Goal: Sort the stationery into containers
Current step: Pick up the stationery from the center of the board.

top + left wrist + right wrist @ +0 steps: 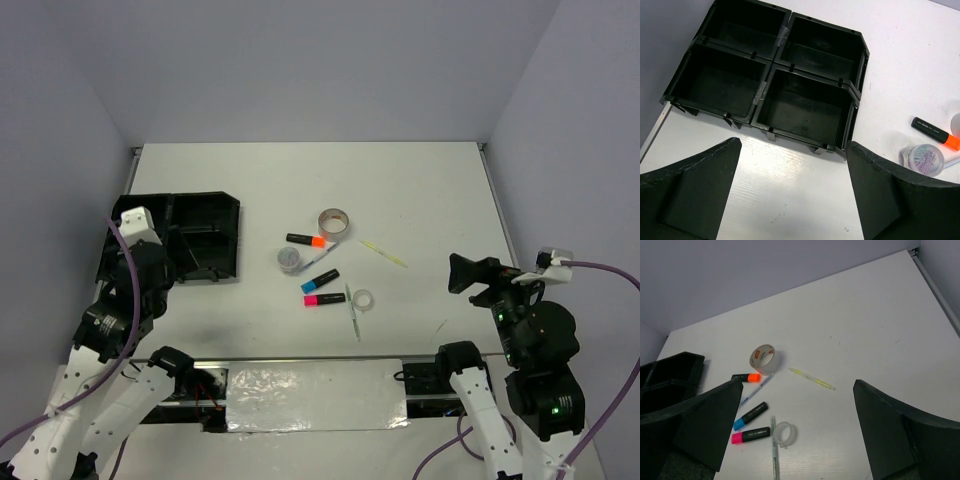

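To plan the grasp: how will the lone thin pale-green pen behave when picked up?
The pale-green pen looks slim and round, so it probably rolls if nudged. Lying flat, it is likely light and hard to pinch.

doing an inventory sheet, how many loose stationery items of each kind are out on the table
highlighters: 3 (orange, blue, pink ends)
tape rolls: 2 (one large, one small and clear)
thin pens: 3
tub of paper clips: 1
total: 9
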Tool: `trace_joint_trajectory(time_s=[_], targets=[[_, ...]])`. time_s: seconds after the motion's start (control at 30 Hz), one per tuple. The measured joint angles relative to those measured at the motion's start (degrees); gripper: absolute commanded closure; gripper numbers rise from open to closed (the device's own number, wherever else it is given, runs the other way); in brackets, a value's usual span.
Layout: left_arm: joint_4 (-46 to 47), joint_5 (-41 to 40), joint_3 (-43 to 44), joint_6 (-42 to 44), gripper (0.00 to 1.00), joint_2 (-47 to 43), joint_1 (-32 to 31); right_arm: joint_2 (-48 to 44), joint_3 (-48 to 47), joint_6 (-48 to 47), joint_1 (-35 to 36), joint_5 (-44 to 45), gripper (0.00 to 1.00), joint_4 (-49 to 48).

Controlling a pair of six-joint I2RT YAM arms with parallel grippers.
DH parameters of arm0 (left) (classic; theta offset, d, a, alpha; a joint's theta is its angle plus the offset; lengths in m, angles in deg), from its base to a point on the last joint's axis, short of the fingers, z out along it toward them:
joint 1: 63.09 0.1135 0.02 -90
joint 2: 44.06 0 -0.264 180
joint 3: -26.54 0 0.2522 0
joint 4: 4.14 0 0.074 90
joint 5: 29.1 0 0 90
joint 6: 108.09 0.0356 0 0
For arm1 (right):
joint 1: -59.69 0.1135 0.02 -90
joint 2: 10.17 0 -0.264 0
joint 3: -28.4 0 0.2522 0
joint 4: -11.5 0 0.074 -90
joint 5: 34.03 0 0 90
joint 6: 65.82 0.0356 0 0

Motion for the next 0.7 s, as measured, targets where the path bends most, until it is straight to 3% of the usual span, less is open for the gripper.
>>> trace_joint_trajectory(time_s=[0.2,0.4,0.53,0.7], targets=[[-0.02,0.2,0.0,0.2,0.01,-1.99,0.0,-2.45,2.1,0.85,0.0,-1.51,0.0,-0.85],[1.03,4.96,1.9,1.27,0.01,-1.51,0.02,-3.39,7.76,2.19,0.0,-11.08,0.0,-5.33],[4.63,13.97,7.8,0.02,0.01,9.4,-0.39,0.68,11.13,3.61,0.0,-16.96,0.0,-7.8],[12.33,19.91,10.75,-2.97,0.01,28.52,-9.55,7.91,15.04,5.73,0.0,-20.55,0.0,-11.37]])
